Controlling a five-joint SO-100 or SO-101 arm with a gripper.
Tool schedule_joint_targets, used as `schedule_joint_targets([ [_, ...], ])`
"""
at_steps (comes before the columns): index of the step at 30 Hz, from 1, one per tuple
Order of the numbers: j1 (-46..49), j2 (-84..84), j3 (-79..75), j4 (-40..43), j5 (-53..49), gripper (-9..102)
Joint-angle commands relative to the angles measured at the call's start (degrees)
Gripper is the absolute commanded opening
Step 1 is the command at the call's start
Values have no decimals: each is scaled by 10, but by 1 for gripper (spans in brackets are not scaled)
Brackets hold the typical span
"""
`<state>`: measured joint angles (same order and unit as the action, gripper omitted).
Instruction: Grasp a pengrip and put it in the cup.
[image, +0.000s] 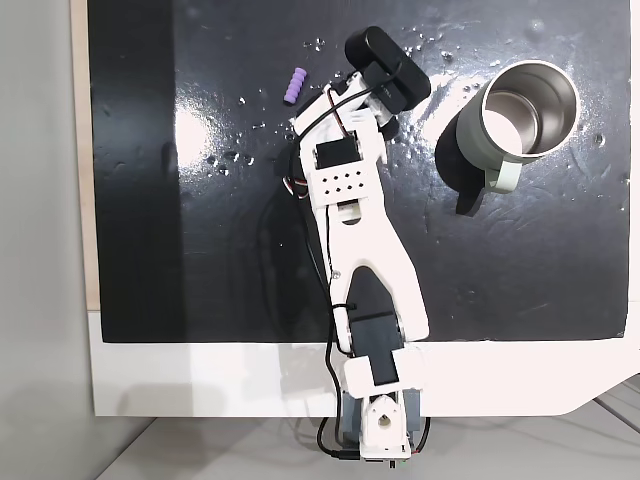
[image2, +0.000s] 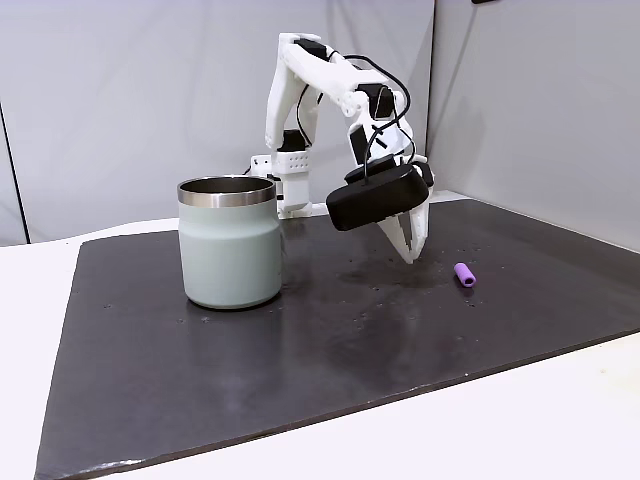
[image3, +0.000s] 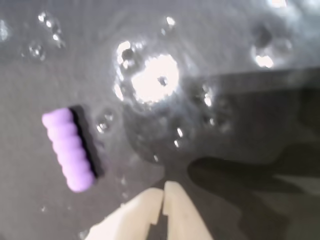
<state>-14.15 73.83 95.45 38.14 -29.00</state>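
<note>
In a fixed view from above, the pengrip (image: 296, 85) lay on the dark worktop (image: 200, 250) left of the arm's wrist, apart from it, while the cup (image: 520, 115) stood well off to the right; the wrist camera housing covered the gripper tips, so their stance could not be read here. In a fixed view from the side, the gripper (image2: 412, 252) hung just above the worktop between cup (image2: 230, 245) and pengrip (image2: 465, 274), its tips reading as together. In the wrist view, the jaws were together at the bottom edge, gripper (image3: 163, 197), with the pengrip (image3: 69, 149) off to their left. Judged risk: descending unopened or off-line would knock the ribbed cylinder into rolling. The blurred wrist picture hid contact height
</note>
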Motion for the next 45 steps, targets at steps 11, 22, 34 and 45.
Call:
schedule_joint_targets([
  [11, 21, -110, -241, 78, -7, 0],
  [22, -51, -156, -374, 185, 25, 0],
  [34, -38, -199, -479, 281, 25, 25],
  [45, -26, -353, -708, 389, 9, 26],
])
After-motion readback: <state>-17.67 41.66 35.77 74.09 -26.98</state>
